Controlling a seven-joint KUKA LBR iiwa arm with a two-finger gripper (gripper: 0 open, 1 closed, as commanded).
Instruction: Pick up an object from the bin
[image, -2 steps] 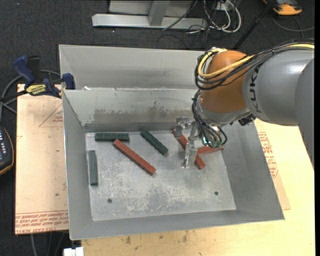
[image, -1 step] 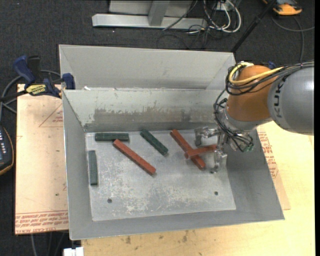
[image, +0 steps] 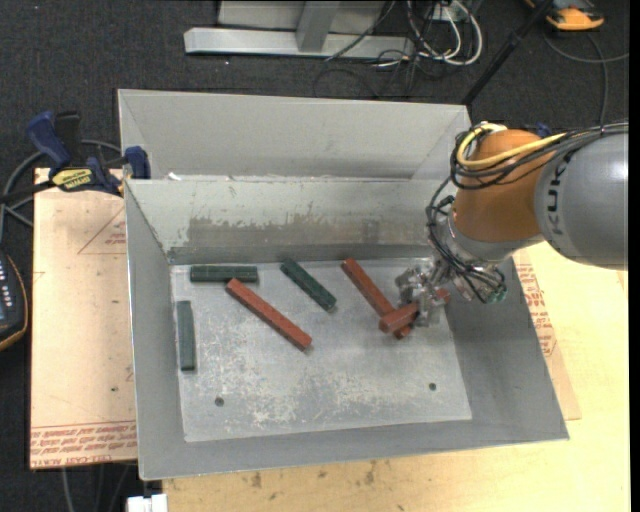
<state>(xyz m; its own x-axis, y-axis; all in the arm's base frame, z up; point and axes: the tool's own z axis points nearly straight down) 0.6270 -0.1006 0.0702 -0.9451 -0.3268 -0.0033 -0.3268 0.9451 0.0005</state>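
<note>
The gripper (image: 425, 298) sits low at the bin's 3 o'clock, right at the lower end of a short red-brown bar (image: 368, 288) that runs off toward the gripper's 10 o'clock. Whether the gripper is wide or clamped on that end I cannot tell, since wrist and cables crowd the spot. The likeliest trouble starts here. A hold taken at the tip of a long, slim stick rather than its middle could let it droop, swing or twist free on the lift, and its flat, smooth-looking faces probably offer little bite. The sloping walls of the grey metal bin (image: 300, 215) stand close at the gripper's 12 and 3 o'clock and could foul the wrist. Next out, a slanted dark green bar (image: 308, 284) lies near enough to be nudged by a swinging end. Farther toward 9 o'clock lie a longer red-brown bar (image: 268, 313), a green bar by the back wall (image: 224, 273) and an upright green bar (image: 185, 335). All are straight, square-edged, matt sticks, most lying flat and apart on scuffed sheet metal, though at the gripper a second red-brown bar crosses the lower end of the first.
</note>
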